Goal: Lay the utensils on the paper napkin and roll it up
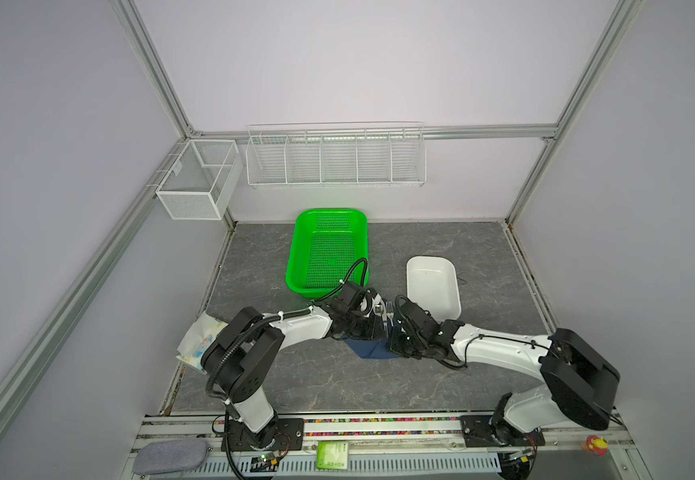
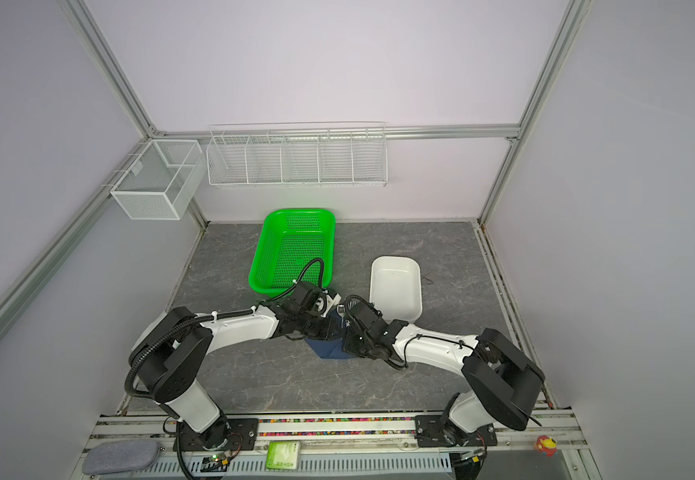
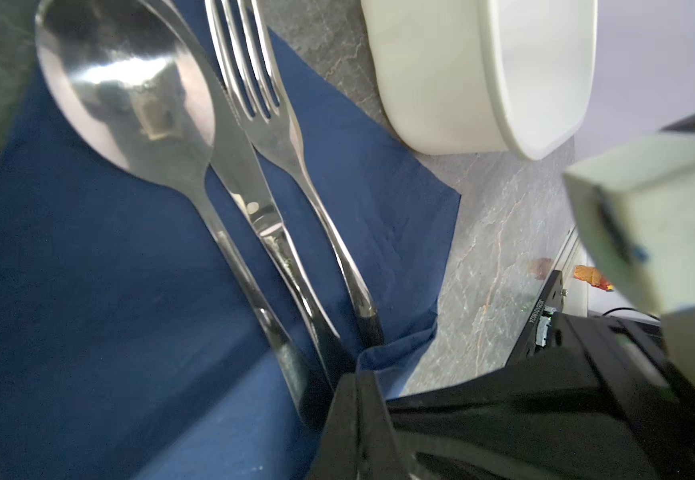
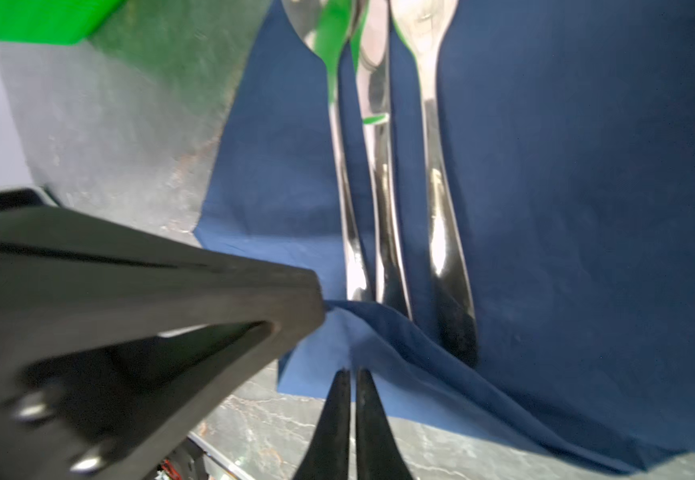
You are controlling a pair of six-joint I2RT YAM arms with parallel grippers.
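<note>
Right wrist view gives me the clearest read. The right gripper [image 4: 352,376] has its fingers pressed together on a raised crease at the near edge of the paper napkin [image 4: 587,208]. The left gripper [image 4: 316,301] is closed on the same edge just beside it, at the handle ends of the utensils [image 4: 383,187]. In a top view the navy sheet sits mid-table, mostly hidden under both wrists, with one corner showing at six o'clock. From it the green basket [image 1: 298,249] stands at eleven o'clock, the white dish [image 1: 433,291] at two and the tissue pack [image 1: 196,340] away at nine.

My worries, as I judge them:
- Both pinches sit close together on thin paper, so any pull apart could tear it.
- The handles lie loose, so lifting the edge too steeply could fan them out or slide them toward twelve o'clock, where the heads already reach the sheet's far edge.
- A pinch that catches too little paper could slip mid-roll and leave a slack tube.

Count: one spoon [image 3: 130,91], one knife [image 3: 238,174] and one fork [image 3: 271,124], so three utensils. Also one napkin, two grippers, one basket, one dish and one tissue pack.
</note>
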